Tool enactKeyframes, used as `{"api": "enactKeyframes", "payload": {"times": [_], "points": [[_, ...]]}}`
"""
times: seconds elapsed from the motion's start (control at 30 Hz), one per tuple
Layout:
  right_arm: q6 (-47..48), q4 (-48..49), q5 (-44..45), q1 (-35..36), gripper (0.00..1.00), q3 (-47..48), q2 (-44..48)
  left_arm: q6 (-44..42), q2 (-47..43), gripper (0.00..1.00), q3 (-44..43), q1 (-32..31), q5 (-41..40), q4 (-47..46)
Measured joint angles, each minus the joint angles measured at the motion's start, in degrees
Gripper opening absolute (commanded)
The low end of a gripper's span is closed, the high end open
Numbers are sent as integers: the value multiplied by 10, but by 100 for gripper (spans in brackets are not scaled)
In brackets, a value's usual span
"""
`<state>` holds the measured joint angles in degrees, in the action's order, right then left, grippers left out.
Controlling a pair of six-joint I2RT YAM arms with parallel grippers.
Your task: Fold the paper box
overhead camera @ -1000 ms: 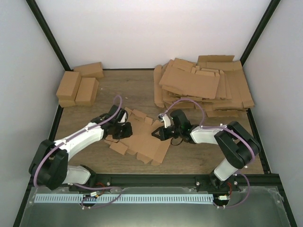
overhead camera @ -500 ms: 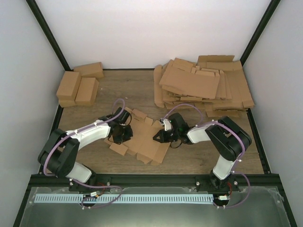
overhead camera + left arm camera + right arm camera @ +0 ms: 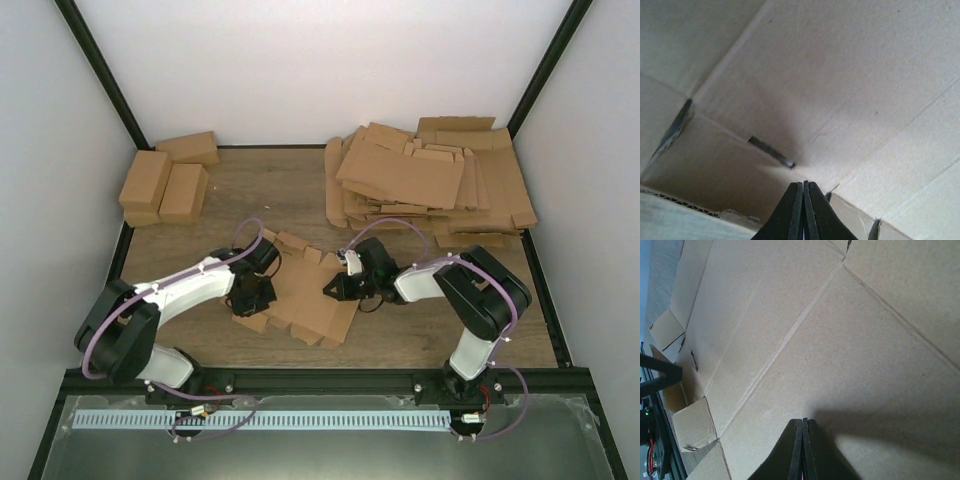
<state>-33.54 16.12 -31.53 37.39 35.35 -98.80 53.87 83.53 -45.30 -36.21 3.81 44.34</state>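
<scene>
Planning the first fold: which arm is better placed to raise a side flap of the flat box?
Probably left: the left claw sits at the cardboard blank's left edge, beside its flaps; the right claw rests farther in on it.

Overhead view: bright, even light from above. The pale walls [image 3: 330,70] look slightly washed out, without hard glare. On the bench [image 3: 300,190], shadows are short and faint, tucked under the cardboard stack [image 3: 430,175] at the far right corner. Focus is sharp throughout; the straight posts splay outward toward the upper corners.

Left wrist view: dimmer. A soft grey shadow spreads across the flat cardboard sheet [image 3: 840,75] just ahead of the left tool [image 3: 803,186], whose dark tips are blurred.

Right wrist view: brighter and warmer. A dark shadow lies along the bottom edge beside the right tool [image 3: 802,422], and the nearest cardboard is soft.
</scene>
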Motion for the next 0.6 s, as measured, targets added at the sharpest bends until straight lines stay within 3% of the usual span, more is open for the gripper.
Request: {"api": "enactKeyframes", "payload": {"times": [0.6], "points": [[-2,-2,12,1,1,2,2,46,-111,4,87,-5,3,76]]}}
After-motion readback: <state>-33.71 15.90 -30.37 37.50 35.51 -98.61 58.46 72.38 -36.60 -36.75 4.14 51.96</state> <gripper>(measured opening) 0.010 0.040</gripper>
